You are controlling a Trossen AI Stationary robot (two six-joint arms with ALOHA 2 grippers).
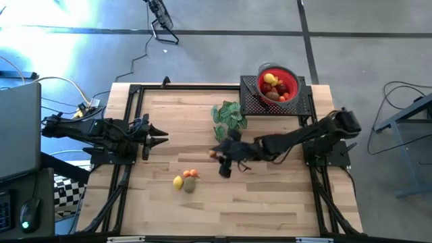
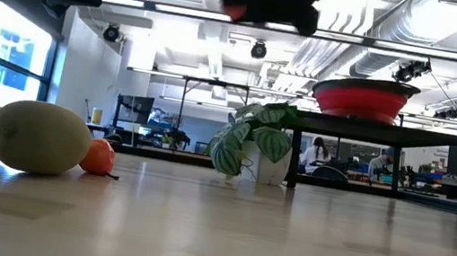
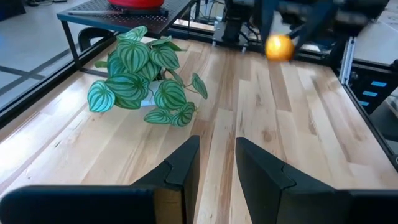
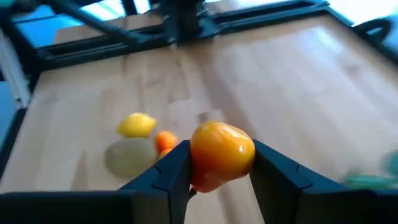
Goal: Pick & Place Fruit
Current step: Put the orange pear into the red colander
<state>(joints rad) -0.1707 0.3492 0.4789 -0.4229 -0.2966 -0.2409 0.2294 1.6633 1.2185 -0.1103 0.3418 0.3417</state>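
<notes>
Pale plank tabletop (image 1: pixel 270 202): I've R gripper (image 4: pixel 216 163) pinching glossy orange-red fruit (image 4: pixel 221 154); L gripper (image 3: pixel 216 163) idle at left edge, fingers slightly parted, holding nothing; smooth lemon (image 1: pixel 178 181).

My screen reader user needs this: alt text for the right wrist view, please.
The right gripper holds an orange-red toy fruit between its two dark fingers, above the wooden table. Beyond it lie a yellow lemon, a small orange piece and a pale green fruit.

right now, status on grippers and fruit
Right gripper shut on orange fruit, lifted mid-table. Left gripper idle, empty. Plant sits before the red bowl.
</notes>
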